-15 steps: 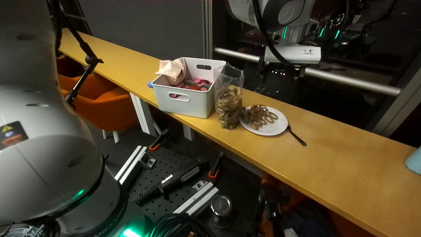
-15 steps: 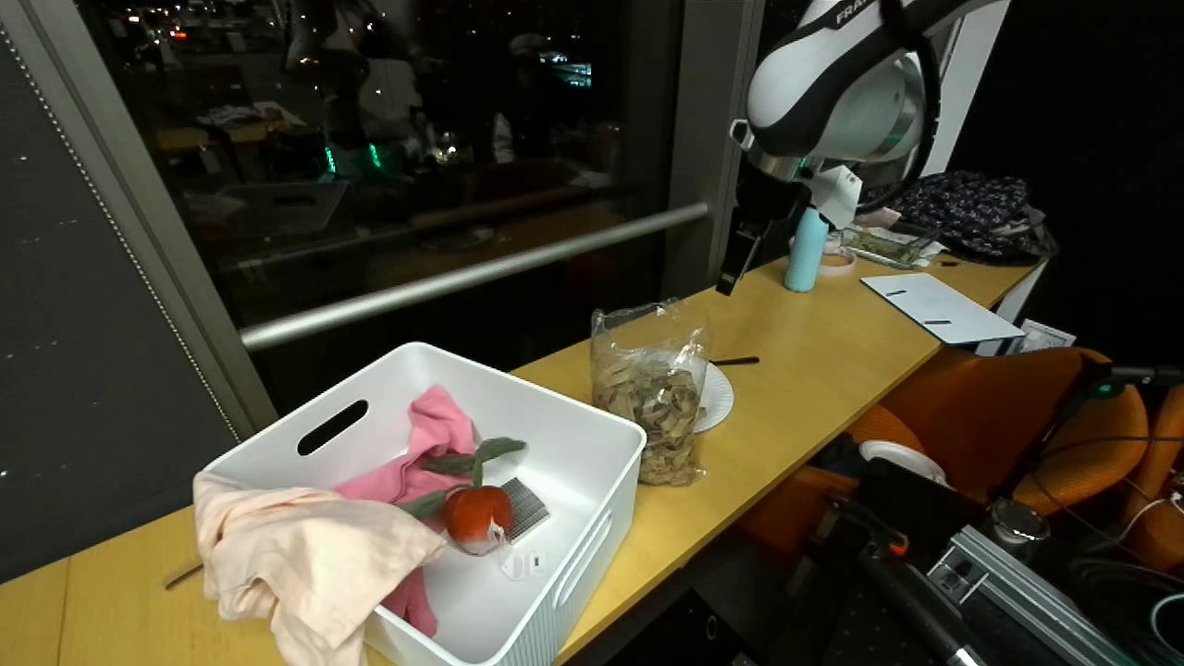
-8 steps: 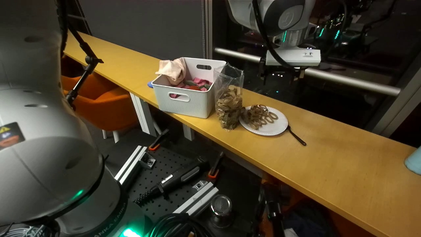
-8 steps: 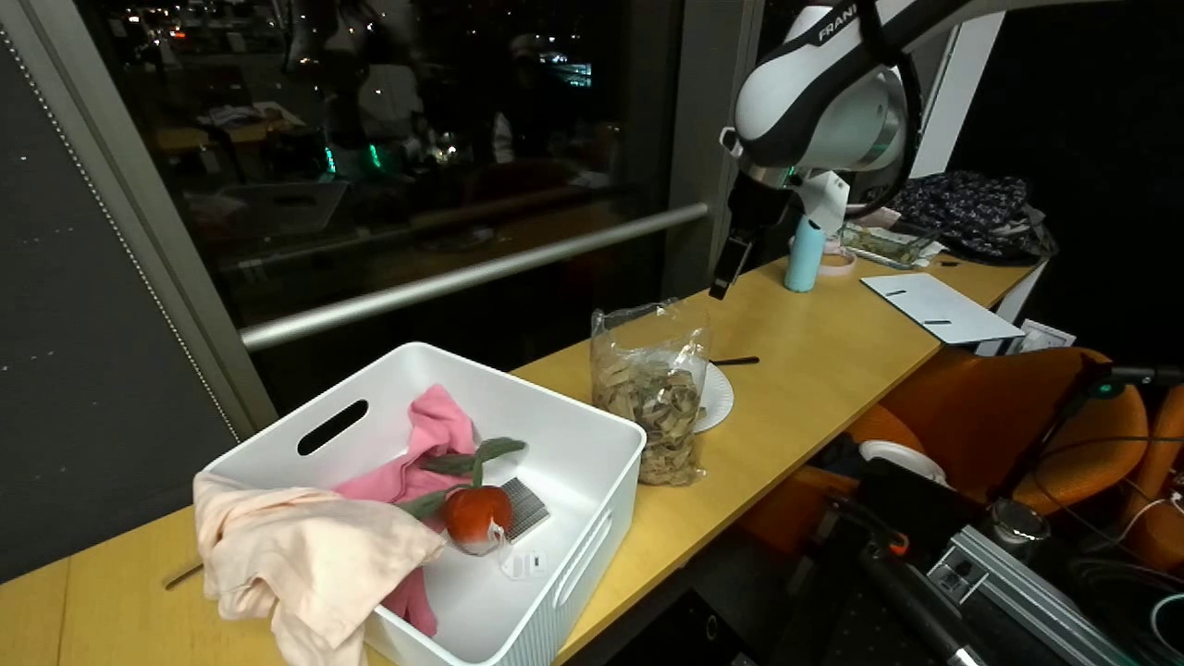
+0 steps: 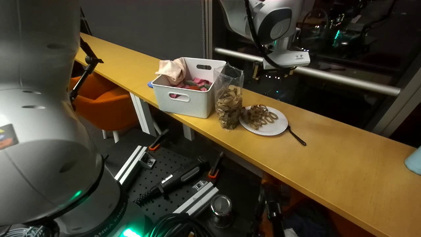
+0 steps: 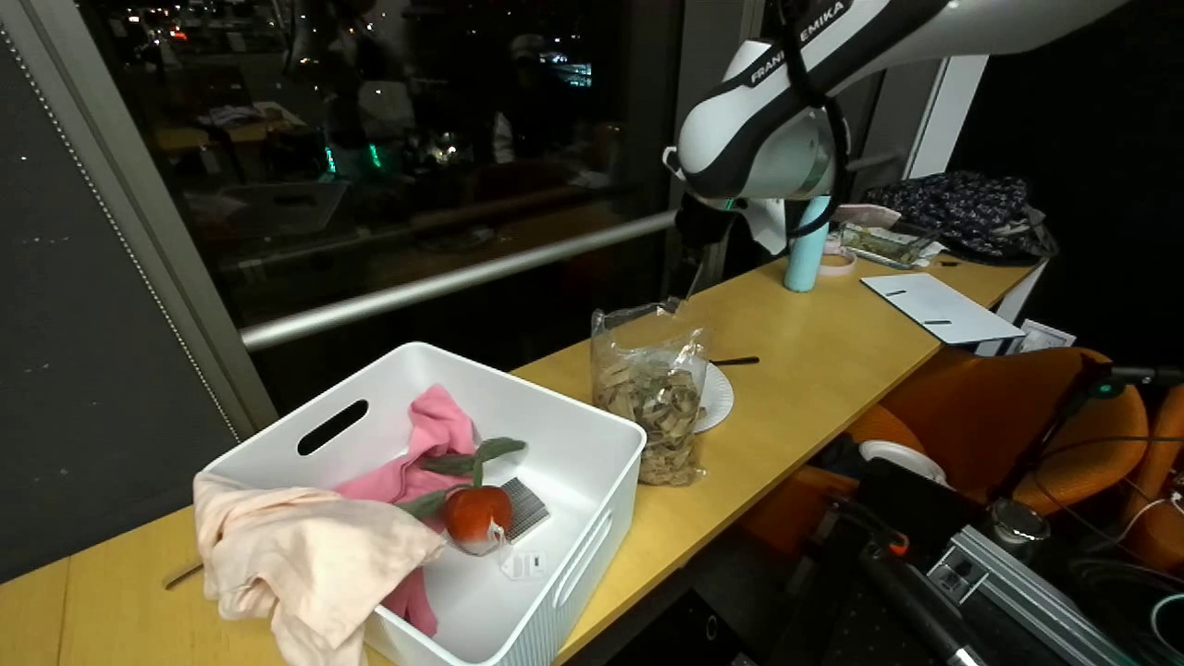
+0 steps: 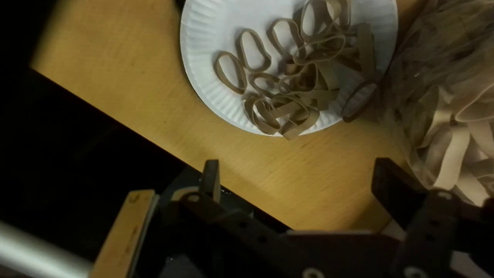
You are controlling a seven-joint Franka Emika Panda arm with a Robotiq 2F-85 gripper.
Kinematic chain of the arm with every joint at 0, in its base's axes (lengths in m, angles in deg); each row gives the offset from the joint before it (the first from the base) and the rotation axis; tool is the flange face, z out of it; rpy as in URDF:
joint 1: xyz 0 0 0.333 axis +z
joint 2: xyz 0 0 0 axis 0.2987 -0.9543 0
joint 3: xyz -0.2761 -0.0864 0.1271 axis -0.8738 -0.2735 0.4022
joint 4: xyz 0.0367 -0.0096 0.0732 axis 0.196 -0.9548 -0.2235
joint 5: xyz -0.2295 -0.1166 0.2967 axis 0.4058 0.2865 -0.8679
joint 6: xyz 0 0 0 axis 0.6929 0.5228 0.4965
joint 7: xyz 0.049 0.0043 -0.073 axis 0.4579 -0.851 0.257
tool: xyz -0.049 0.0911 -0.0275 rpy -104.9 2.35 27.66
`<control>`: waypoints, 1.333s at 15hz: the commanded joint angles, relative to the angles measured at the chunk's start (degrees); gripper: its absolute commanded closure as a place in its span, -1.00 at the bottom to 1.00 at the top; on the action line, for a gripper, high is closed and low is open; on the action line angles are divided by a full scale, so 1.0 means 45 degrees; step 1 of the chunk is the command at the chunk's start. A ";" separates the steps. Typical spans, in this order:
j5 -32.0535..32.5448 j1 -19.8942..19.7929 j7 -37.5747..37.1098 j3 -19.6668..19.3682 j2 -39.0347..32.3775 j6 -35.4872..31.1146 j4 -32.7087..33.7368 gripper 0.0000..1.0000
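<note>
I am holding my tool (image 7: 296, 166) spread, its fingertips standing well apart across the lower half of the wrist view, with the bench (image 7: 146, 88) showing between them. A paper plate (image 7: 202, 65) is occupying the top centre, carrying loose tan bands (image 7: 328, 75), some crossing its lower rim. A clear bag (image 7: 451, 65) of similar bands is standing at the right edge, near my tool and just beside the plate. In both exterior views, a white bin (image 5: 197, 105) is sitting left of the bag.
</note>
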 commanded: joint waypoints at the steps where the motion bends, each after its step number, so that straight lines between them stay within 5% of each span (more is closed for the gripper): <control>1: -0.0001 -0.0422 0.0797 0.0869 -0.1330 0.0348 0.1480 -1.00; 13: 0.1681 0.0121 -0.0390 0.0467 -0.2238 0.0471 0.1865 -1.00; 20: 0.1837 -0.0674 0.0720 0.1113 -0.4160 0.0277 0.3307 -1.00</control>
